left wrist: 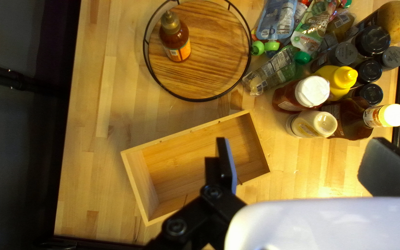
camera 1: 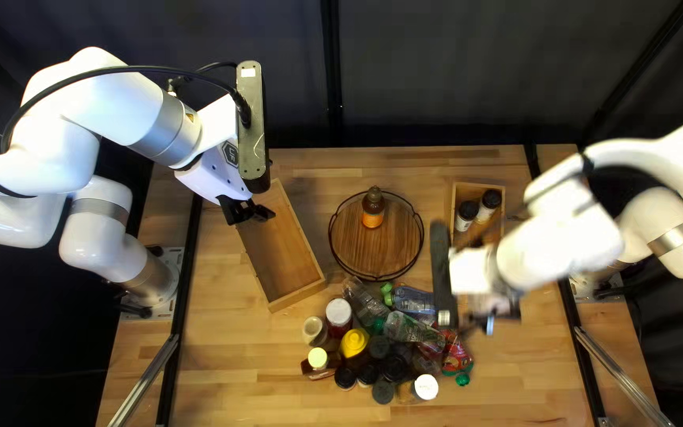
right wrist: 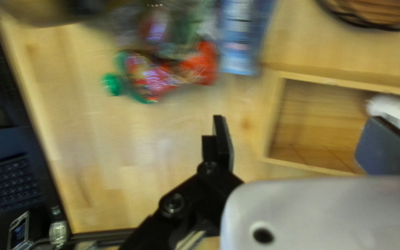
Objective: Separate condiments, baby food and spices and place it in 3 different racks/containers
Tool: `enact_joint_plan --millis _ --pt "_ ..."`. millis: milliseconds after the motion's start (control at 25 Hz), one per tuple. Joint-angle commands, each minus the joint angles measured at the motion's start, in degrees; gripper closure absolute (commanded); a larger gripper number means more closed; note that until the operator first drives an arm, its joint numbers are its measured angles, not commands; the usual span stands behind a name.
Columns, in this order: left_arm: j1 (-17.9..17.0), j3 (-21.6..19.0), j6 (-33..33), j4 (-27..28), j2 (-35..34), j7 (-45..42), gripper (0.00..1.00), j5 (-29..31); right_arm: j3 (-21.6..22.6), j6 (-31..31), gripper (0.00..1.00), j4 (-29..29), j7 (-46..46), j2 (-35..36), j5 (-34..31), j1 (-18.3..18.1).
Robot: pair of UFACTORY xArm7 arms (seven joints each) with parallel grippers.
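My left gripper (camera 1: 248, 212) hangs over the far end of an empty wooden box (camera 1: 286, 253); in the left wrist view the gripper (left wrist: 292, 164) is open above that box (left wrist: 195, 157). A sauce bottle (camera 1: 373, 207) stands on the round wooden tray (camera 1: 389, 249). My right gripper (camera 1: 492, 312), open in its own view (right wrist: 292, 143), is over the table beside the pile; a red pouch (right wrist: 200, 65) lies ahead of it. Two spice jars (camera 1: 466, 215) stand in the right box (camera 1: 497, 229). Bottles, jars and pouches, among them a yellow mustard bottle (camera 1: 354, 342), crowd the near middle.
A laptop (right wrist: 5, 171) sits beyond the table's near edge in the right wrist view. Black rails (camera 1: 179, 300) run along the table's sides. My right arm (camera 1: 547, 237) extends over part of the right box.
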Motion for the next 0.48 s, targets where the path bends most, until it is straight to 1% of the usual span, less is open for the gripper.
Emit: enact_joint_plan --millis 40,120,240,400,480 --pt "0.0 0.0 0.0 0.0 0.0 0.0 0.00 0.0 1.5 -2.3 0.00 0.9 9.1 3.9 -1.7 1.1" --pt "0.0 0.0 0.0 0.0 0.0 0.0 0.00 0.0 1.5 -3.6 0.00 0.3 14.2 4.3 -2.8 1.1" --pt "0.0 0.0 0.0 0.0 0.0 0.0 0.00 0.0 1.8 -4.1 0.00 0.2 17.7 3.7 -3.9 1.2" --pt "0.0 0.0 0.0 0.0 0.0 0.0 0.00 0.0 2.2 0.1 0.00 6.5 16.0 4.5 -4.5 1.5" --pt "0.0 0.0 0.0 0.0 0.0 0.0 0.00 0.0 2.5 3.3 0.00 11.3 13.4 5.8 -5.0 1.8"
